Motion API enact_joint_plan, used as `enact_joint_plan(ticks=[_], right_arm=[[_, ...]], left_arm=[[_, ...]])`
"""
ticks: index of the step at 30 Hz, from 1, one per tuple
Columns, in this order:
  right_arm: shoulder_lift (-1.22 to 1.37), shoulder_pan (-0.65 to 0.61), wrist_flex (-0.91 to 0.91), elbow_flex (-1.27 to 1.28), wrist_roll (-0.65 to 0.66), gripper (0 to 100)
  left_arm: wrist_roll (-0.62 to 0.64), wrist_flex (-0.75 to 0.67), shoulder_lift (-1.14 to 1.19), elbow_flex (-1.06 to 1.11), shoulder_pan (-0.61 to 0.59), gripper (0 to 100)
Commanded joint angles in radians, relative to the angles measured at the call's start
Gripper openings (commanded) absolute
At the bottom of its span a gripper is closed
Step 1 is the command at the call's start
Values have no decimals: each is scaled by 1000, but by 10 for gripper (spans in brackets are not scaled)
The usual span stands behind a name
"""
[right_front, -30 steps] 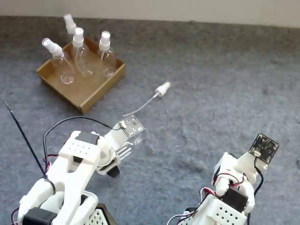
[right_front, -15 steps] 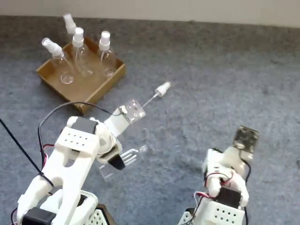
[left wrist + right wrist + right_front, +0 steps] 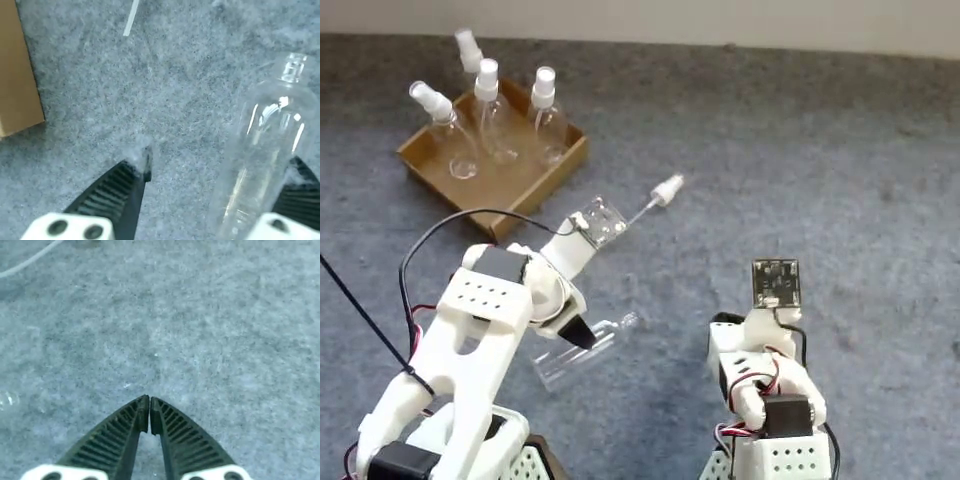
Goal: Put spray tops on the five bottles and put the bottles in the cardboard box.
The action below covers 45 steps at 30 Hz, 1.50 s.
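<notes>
Found left claw (image 3: 220,167) spread wide just above the tabletop (image 3: 820,140), uncapped clear bottle (image 3: 260,145) lying below the fingers (image 3: 120,190), partly under one. Lost the bottle's base past the wrist view's edge, and its outline faint on grey from above. Found right claw (image 3: 150,412) pinched closed, tips together over bare grey. Beyond, saw spray top (image 3: 667,188) lying loose, tube partly behind the left wrist. Farthest, counted four topped bottles (image 3: 497,110) at the cardboard box (image 3: 500,190), rearmost one's foot hard to place. Saw broad open grey to the right.
</notes>
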Motion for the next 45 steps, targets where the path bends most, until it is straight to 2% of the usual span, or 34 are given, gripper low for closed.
enact_joint_plan(ticks=[1, 45], right_arm=[[-13, -10, 5, 145, -3, 5], [-13, -10, 5, 145, -3, 5]], left_arm=[[48, -17, -4, 2, 4, 345], [49, -20, -4, 53, 4, 345]])
